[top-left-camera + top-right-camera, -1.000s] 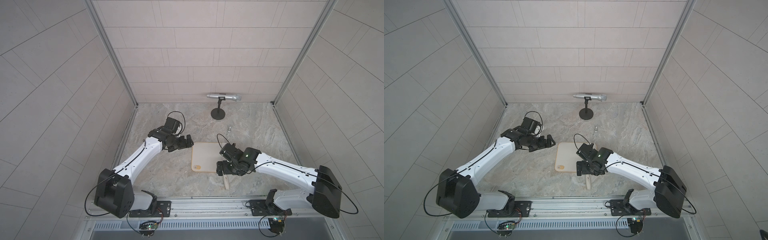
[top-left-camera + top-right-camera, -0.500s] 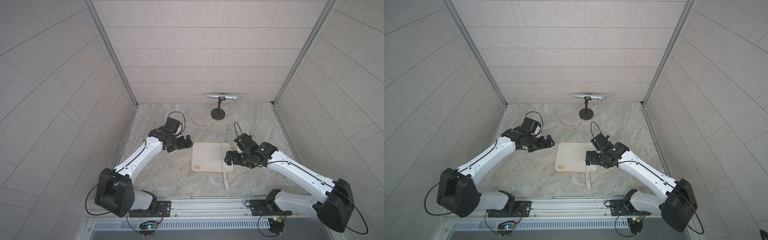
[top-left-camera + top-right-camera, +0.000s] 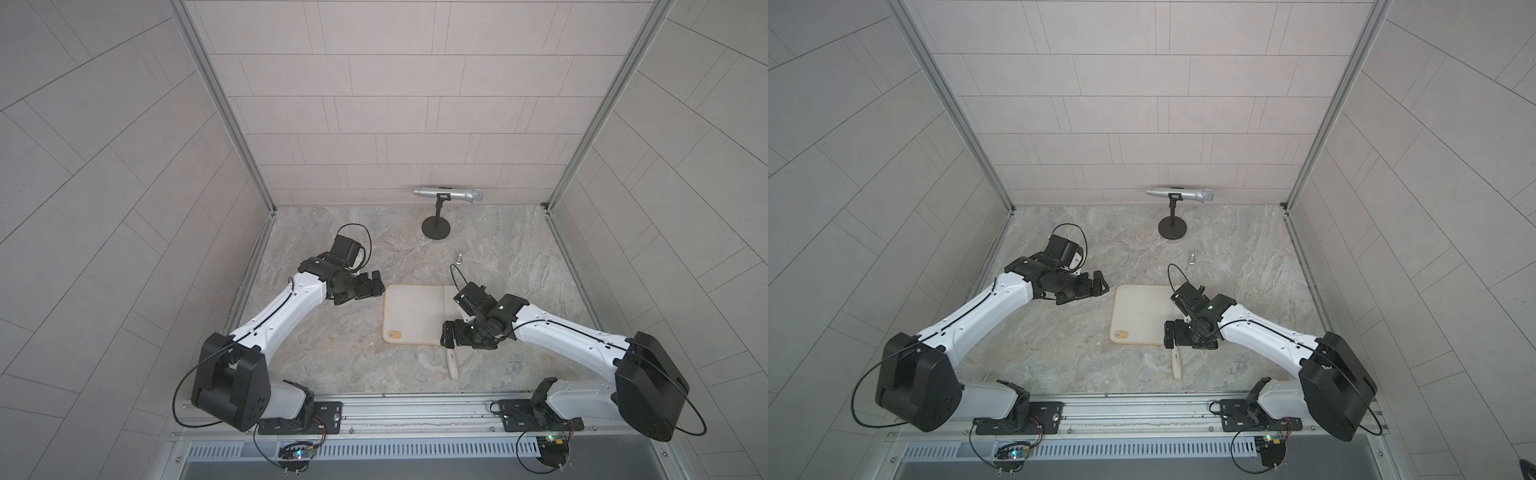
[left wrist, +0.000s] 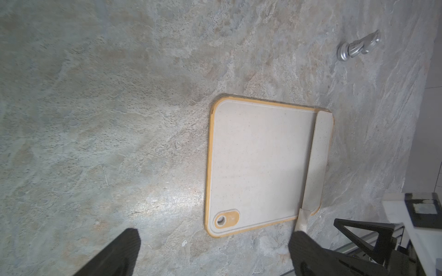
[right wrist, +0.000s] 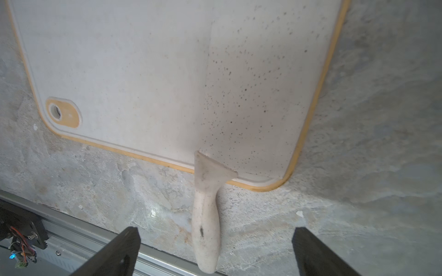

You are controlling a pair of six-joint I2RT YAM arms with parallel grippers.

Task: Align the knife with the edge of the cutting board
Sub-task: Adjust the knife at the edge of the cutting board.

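- Two grippers, both with jaws apart and empty: left gripper (image 3: 377,283) centre-left, just beside the board (image 3: 411,311); right gripper (image 5: 216,231) over the knife (image 5: 239,107) handle, not touching.
- Blade lies along the board's right edge; handle overhangs its lower edge.
- Bare table (image 3: 353,365) at lower centre.

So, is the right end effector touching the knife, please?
Apart: the right wrist view shows bare table between the knife handle and each open finger of the right end effector.
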